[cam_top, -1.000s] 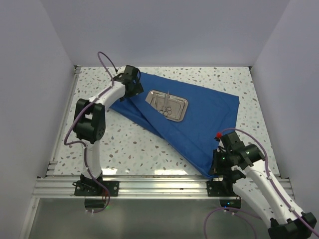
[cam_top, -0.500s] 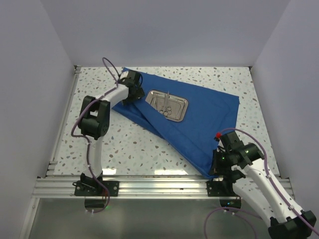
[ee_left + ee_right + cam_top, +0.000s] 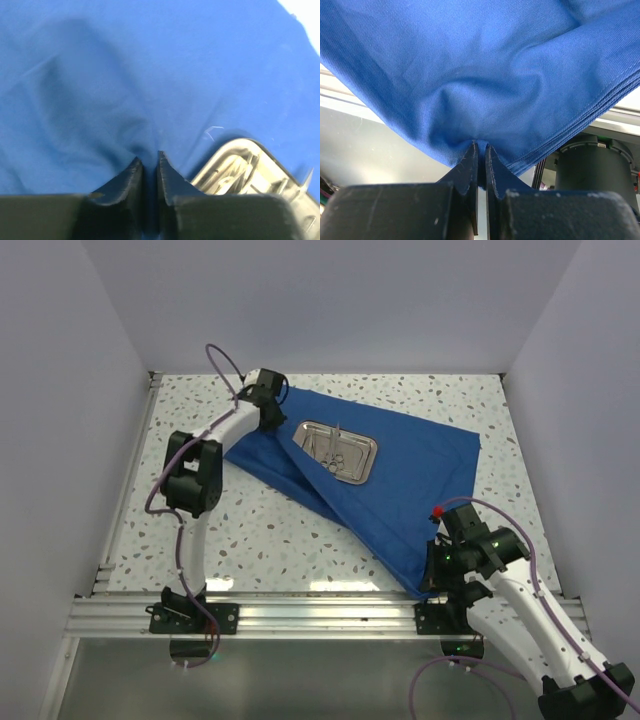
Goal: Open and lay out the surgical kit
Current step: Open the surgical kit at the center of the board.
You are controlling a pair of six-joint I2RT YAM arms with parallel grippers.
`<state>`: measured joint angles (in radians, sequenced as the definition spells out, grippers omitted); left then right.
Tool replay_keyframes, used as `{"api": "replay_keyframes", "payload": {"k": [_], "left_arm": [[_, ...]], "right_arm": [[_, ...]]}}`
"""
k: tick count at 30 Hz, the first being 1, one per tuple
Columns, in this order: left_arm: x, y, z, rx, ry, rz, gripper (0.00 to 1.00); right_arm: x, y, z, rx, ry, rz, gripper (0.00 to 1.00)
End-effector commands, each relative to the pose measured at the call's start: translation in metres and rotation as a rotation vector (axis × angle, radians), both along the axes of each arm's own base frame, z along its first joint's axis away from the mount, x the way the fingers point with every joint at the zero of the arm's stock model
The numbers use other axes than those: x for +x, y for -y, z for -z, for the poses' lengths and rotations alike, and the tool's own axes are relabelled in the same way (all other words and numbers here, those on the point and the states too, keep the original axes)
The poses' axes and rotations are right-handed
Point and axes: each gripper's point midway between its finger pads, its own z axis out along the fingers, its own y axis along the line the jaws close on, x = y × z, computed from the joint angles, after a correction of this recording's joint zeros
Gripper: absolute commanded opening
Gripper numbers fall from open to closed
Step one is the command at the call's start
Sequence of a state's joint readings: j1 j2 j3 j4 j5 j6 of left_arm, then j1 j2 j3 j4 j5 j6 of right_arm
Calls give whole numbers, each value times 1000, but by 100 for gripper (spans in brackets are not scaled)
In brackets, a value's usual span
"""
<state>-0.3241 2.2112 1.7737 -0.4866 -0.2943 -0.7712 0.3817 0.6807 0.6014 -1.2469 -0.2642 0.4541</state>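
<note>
While spreading cloth wrap (image 3: pixel 420 470) over table (image 3: pixel 260 530): pinching a fold by far-left edge w/ left hand (image 3: pixel 148 162), jaws narrow on fabric; clamping near corner w/ right hand (image 3: pixel 481 147), shut tight. Next prob. calls for gentle pull apart to flatten doubled flap w/o jolting steel tray (image 3: pixel 338 450), mid-cloth, holding slim silver instruments (image 3: pixel 333 452).

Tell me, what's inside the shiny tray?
Slim silver instruments lie inside the steel tray on the blue cloth, some with ring handles. They overlap and cannot be counted. What lies beneath them is hidden.
</note>
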Motion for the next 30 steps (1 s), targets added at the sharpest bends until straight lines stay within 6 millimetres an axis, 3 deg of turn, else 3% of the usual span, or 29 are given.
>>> {"api": "replay_keyframes", "payload": {"k": [1,6,10,12,13,14,15,16,18,19,21,22,23,24,25,26,27,29,30], "left_arm": [[18,7,-37,-20,98,7,0],[-5,-2,-70,-6,115,33,0],[-59,-20,-96,27,100,61,0],[-101,-33,-107,41,87,71,0],[-131,-40,-90,65,17,83,0],[-150,-46,-114,51,61,82,0],[-168,-49,-115,43,53,82,0],[-201,-56,-116,35,40,90,0],[-233,-55,-113,-14,22,116,0],[-262,-63,-109,-27,15,120,0],[-289,-65,-106,-73,-5,125,0],[-311,-71,-93,-70,-59,119,0],[-323,-71,-101,-106,-27,128,0],[-333,-73,-99,-124,-33,118,0],[-349,-77,-91,-124,-78,114,1],[-359,-77,-95,-148,-65,120,4],[-373,-81,-89,-146,-111,113,11],[-389,-86,-88,-150,-135,106,78],[-395,-89,-88,-146,-146,94,99]], "right_arm": [[-59,24,0,-95,-240,-48,0],[-59,20,-8,-69,-239,-42,0],[-45,13,-36,-35,-164,-17,0],[-39,6,-53,0,-134,-4,0],[-36,4,-58,9,-124,6,0],[-34,3,-62,11,-115,15,0],[-30,0,-70,27,-95,38,0],[-28,0,-72,29,-87,50,0],[-26,-1,-78,40,-69,75,0],[-25,1,-78,32,-52,88,0],[-25,5,-78,14,-46,113,0],[-28,8,-78,-2,-51,122,8],[-28,10,-77,-12,-37,127,24],[-28,10,-76,-9,-38,140,43],[-28,10,-77,-3,-35,154,72],[-29,9,-78,9,-17,170,84],[-28,7,-82,27,-12,213,96],[-25,5,-89,50,10,250,98],[-19,5,-100,56,43,283,98]]}}
